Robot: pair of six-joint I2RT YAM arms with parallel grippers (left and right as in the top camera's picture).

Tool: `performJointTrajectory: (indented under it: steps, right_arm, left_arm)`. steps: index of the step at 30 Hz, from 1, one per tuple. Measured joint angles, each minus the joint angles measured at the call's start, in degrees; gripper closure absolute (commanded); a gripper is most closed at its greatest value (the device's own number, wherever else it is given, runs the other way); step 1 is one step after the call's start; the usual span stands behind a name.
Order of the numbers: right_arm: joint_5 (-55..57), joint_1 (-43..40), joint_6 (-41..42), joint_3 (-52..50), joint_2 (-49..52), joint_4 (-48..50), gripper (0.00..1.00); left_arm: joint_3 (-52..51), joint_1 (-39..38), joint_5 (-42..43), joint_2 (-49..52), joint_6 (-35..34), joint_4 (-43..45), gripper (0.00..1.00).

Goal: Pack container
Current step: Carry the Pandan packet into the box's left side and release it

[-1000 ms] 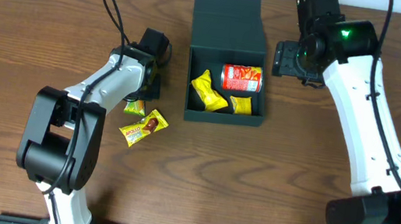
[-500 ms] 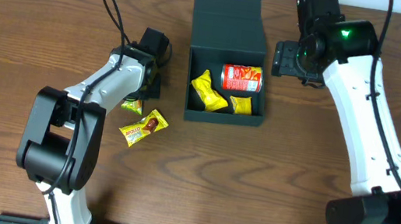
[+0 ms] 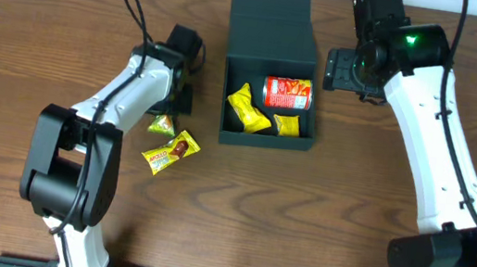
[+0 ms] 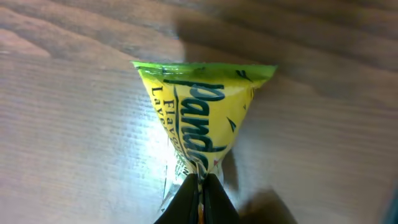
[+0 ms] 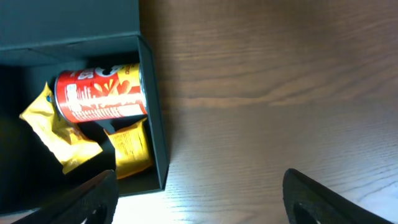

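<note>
The dark teal container [image 3: 277,27] stands open at the back middle, its lid flap folded away. Inside lie a red chip can [image 3: 288,92] and two yellow packets [image 3: 248,107]. My left gripper [image 4: 202,186] is shut on the corner of a green-yellow snack packet [image 4: 199,118], which in the overhead view [image 3: 162,124] sits just left of the container. My right gripper [image 5: 202,205] is open over bare wood, right of the container's wall [image 5: 152,118]. The can [image 5: 99,93] shows in that view too.
A yellow-and-red snack packet [image 3: 170,152] lies on the wooden table [image 3: 320,220], just in front of the held packet. The right arm [image 3: 435,133] stretches along the table's right side.
My left gripper has shut on the green-yellow packet and shifted slightly away from the table's front. The right gripper's jaws have stayed open as they were.
</note>
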Motion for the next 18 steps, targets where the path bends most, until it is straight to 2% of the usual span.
performJointTrajectory:
  steps: [5, 9, 12, 18]
  right_arm:
    - [0.3, 0.0, -0.6, 0.0, 0.0, 0.7, 0.01]
    - [1.0, -0.5, -0.6, 0.0, 0.0, 0.9, 0.01]
    - [1.8, -2.1, -0.6, 0.0, 0.0, 1.0, 0.01]
    - [2.4, -6.5, -0.6, 0.0, 0.0, 0.7, 0.01]
  left_arm:
    - [9.4, -1.0, 1.5, -0.1, 0.0, -6.4, 0.94]
    - [16.9, -4.3, 2.1, -0.2, 0.0, -8.2, 0.94]
    - [20.3, -8.1, 2.3, -0.4, 0.0, -6.4, 0.94]
    - [20.7, -13.4, 2.0, -0.4, 0.0, -2.3, 0.94]
